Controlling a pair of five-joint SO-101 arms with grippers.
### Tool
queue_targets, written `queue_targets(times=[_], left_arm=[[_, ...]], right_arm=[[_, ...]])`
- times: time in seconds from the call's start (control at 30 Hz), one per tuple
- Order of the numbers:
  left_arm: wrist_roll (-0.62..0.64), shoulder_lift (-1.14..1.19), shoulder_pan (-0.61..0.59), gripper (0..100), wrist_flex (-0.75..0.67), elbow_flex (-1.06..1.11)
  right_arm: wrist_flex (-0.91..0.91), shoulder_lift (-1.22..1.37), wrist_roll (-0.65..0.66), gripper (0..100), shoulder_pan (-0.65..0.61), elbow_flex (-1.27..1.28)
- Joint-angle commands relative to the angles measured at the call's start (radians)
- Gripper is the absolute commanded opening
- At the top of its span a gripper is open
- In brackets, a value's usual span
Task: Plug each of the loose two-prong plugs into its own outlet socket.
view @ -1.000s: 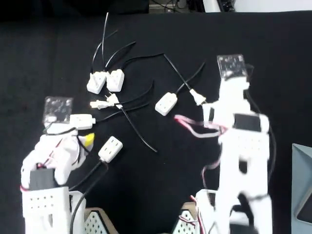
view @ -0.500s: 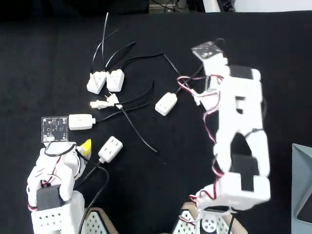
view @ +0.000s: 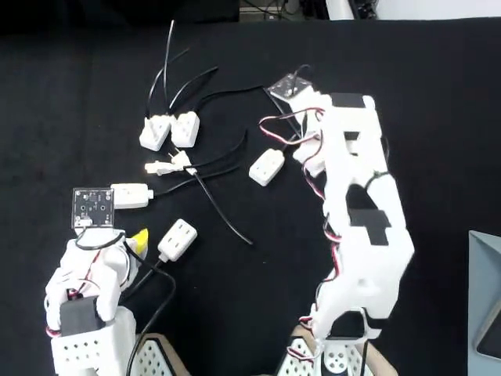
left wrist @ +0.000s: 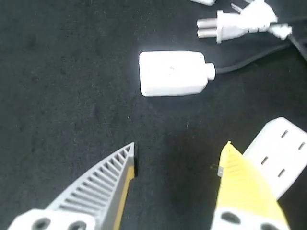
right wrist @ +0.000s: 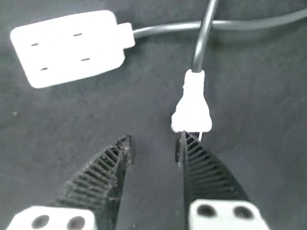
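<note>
Several white outlet sockets and two-prong plugs on black cords lie on the black table [view: 70,94]. My left gripper [left wrist: 180,153] is open and holds nothing. Just beyond its tips lies a plain white socket block [left wrist: 172,73] [view: 131,195], with a loose plug [left wrist: 235,24] [view: 168,164] past it. A slotted socket [left wrist: 283,148] [view: 177,239] sits beside the yellow finger [left wrist: 240,182]. My right gripper [right wrist: 153,143] is open low over the table. A loose plug [right wrist: 193,108] lies with its prongs at one fingertip [right wrist: 184,143], and a socket [right wrist: 67,45] [view: 267,166] rests just beyond.
Two more sockets [view: 171,130] lie side by side at the back left, their cords running toward the far edge. Black cords cross the middle of the table. The right arm [view: 356,211] stretches over the table's centre right. A grey box [view: 485,290] stands at the right edge.
The right arm has swung left and stretched out low over the plug beside the middle socket. The left arm has come down a little, just short of the plain socket block.
</note>
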Motion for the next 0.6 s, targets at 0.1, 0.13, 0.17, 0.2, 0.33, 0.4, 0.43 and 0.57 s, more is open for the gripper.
queue_targets(times=[0.1,0.13,0.17,0.2,0.33,0.4,0.43,0.57], left_arm=[[-0.017,-0.005,-0.008,28,0.005,-0.005],[-0.017,-0.005,-0.008,28,0.005,-0.005],[-0.017,-0.005,-0.008,28,0.005,-0.005],[-0.017,-0.005,-0.008,28,0.005,-0.005],[-0.017,-0.005,-0.008,28,0.005,-0.005],[-0.017,-0.005,-0.008,28,0.005,-0.005],[-0.017,-0.005,-0.008,28,0.005,-0.005],[-0.017,-0.005,-0.008,28,0.005,-0.005]], right_arm=[[0.003,0.12,0.008,15.1,0.005,-0.186],[0.003,0.14,0.008,15.2,0.009,-0.206],[0.003,0.159,0.008,15.2,0.012,-0.231],[0.005,0.177,0.008,15.1,0.02,-0.252],[0.005,0.246,0.008,15.1,0.049,-0.329],[0.009,0.285,0.008,14.9,0.057,-0.361],[0.011,0.298,0.008,14.9,0.057,-0.374],[0.011,0.329,0.008,14.8,0.071,-0.398]])
